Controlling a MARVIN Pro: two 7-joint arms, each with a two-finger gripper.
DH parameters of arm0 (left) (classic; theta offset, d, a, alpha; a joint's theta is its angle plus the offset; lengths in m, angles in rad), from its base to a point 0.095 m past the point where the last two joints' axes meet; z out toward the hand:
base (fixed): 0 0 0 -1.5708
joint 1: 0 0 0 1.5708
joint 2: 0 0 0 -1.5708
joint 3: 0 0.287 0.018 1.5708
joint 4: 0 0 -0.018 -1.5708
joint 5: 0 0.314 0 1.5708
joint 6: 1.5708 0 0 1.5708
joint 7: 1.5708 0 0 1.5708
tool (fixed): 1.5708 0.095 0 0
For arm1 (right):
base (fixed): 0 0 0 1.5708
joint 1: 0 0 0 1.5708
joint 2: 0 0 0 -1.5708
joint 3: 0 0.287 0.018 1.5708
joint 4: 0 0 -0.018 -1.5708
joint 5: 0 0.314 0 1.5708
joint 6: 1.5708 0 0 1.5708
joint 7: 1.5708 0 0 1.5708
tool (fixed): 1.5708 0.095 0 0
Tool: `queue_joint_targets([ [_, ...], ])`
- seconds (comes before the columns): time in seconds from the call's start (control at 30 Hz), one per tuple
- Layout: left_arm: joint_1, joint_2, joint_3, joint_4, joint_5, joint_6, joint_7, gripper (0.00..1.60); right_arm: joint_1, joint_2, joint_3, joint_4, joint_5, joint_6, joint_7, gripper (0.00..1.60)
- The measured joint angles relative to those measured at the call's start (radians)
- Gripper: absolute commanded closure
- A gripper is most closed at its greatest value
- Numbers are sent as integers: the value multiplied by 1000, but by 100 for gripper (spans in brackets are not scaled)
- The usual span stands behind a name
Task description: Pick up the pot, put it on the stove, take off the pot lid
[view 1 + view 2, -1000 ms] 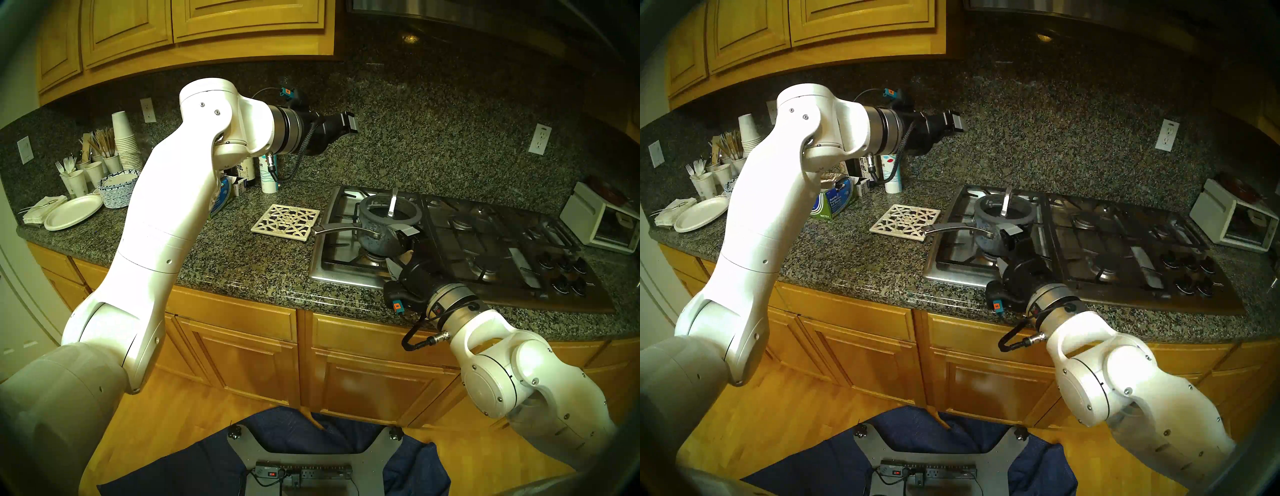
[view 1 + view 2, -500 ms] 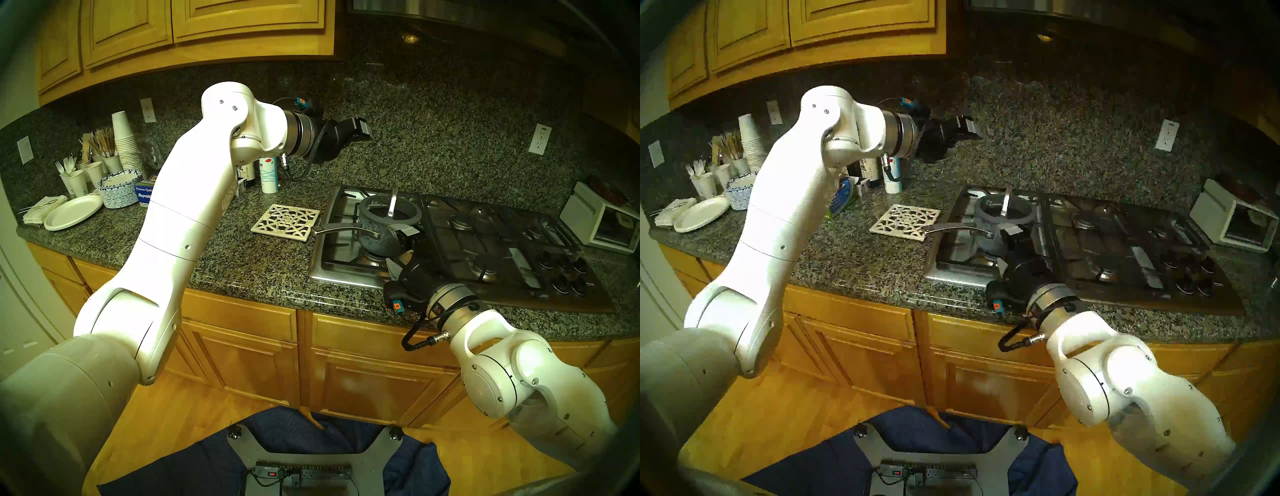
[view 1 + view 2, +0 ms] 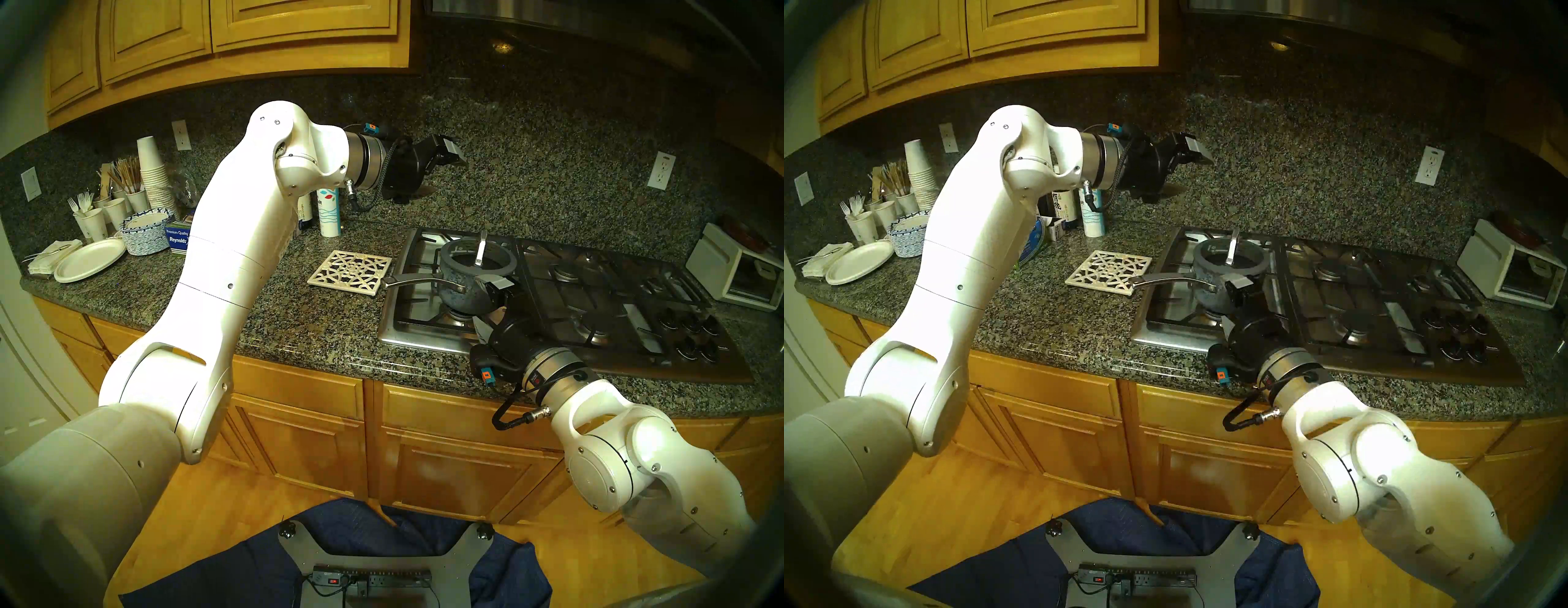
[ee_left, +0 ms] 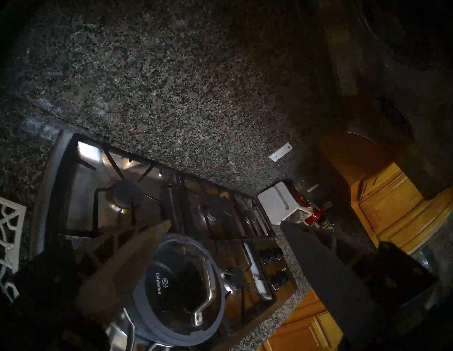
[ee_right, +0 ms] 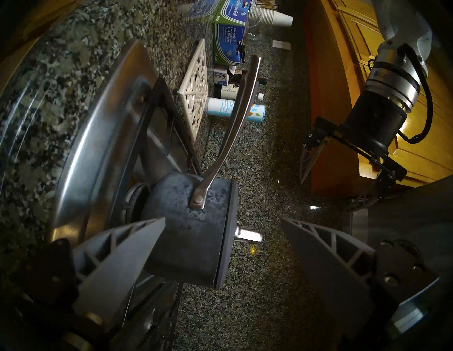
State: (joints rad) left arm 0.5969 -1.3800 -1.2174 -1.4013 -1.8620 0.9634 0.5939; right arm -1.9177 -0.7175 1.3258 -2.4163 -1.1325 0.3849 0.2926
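Note:
The dark blue-grey speckled pot point(image 3: 460, 297) stands on the front left burner of the steel stove point(image 3: 594, 297), its long silver handle pointing left. The pot lid point(image 3: 507, 265) sits on it, loop handle upright. My right gripper point(image 3: 490, 305) is open at the pot's front right side. In the right wrist view the pot point(image 5: 191, 232) lies between the spread fingers point(image 5: 117, 257), the far finger clear of the lid's rim point(image 5: 225, 245). My left gripper point(image 3: 441, 170) is open and empty, high by the backsplash. Its wrist view looks down on the lid point(image 4: 181, 286).
A white lattice trivet point(image 3: 350, 271) lies just left of the stove, under the pot handle's tip. Bottles and a white canister point(image 3: 329, 212) stand behind it. Paper plates point(image 3: 89, 259) and cups are at the far left. A white toaster oven point(image 3: 734, 276) is at the right. Black knobs point(image 3: 691, 335) sit at the stove's front right.
My left arm has swung right, bringing its open gripper closer over the stove and tilting it downward. The right arm, pot and lid have not moved.

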Motion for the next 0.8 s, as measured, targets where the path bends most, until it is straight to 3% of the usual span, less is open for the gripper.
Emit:
queue_joint_targets([
  [0.8, -3, -2, -2, 44, -369, -1, 268, 0, 0, 0, 0, 0, 0, 0, 0, 0],
])
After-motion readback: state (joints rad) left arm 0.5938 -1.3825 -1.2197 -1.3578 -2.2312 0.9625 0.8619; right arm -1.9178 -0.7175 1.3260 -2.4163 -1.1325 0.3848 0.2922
